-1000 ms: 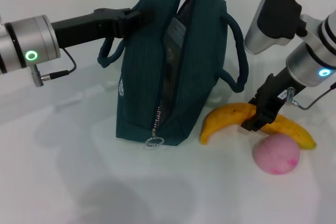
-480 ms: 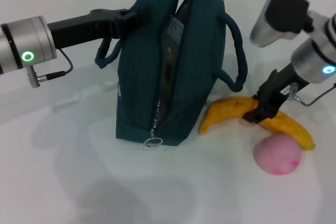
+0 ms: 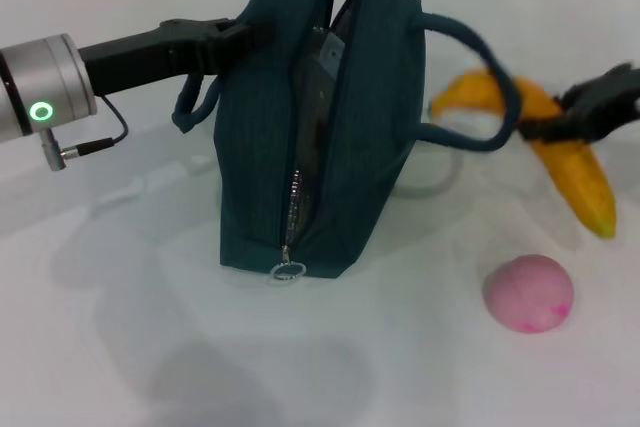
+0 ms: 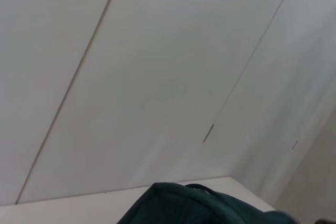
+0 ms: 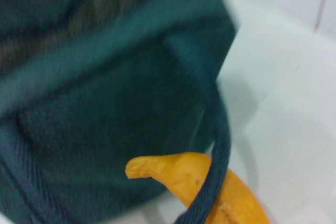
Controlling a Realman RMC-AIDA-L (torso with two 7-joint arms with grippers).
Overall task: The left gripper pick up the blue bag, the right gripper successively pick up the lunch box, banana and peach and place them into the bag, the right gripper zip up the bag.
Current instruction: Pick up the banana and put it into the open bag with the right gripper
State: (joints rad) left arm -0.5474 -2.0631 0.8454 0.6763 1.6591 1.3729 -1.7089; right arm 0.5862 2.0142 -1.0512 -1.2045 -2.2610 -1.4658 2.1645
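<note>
Head view: the left gripper (image 3: pixel 235 32) clamps the top edge of the blue bag (image 3: pixel 310 137), holding it upright with the mouth gaping along the zip. The right gripper (image 3: pixel 570 127) pinches the banana (image 3: pixel 565 152) near its middle and carries it clear of the table (image 3: pixel 120 347), just beside the bag's near handle (image 3: pixel 470 97). The handle loop crosses in front of the fruit, so a good placement calls for lifting the banana above that loop, turning its length along the slit, and lowering one tip in first. The peach (image 3: pixel 528 292) lies on the table below the right gripper, well apart from the bag. The banana is yellow-orange, curved, its far tip hanging down. I cannot make out the lunch box for certain in the dark opening.

Left wrist view: only the bag's top fold (image 4: pixel 194 205) shows, against a pale wall; the claw itself is out of sight.

Right wrist view: the banana's blunt tip (image 5: pixel 157 169) sits near the bag's side panel (image 5: pixel 105 108), and the rope handle (image 5: pixel 218 156) drapes across it — snagging looks the main risk.
</note>
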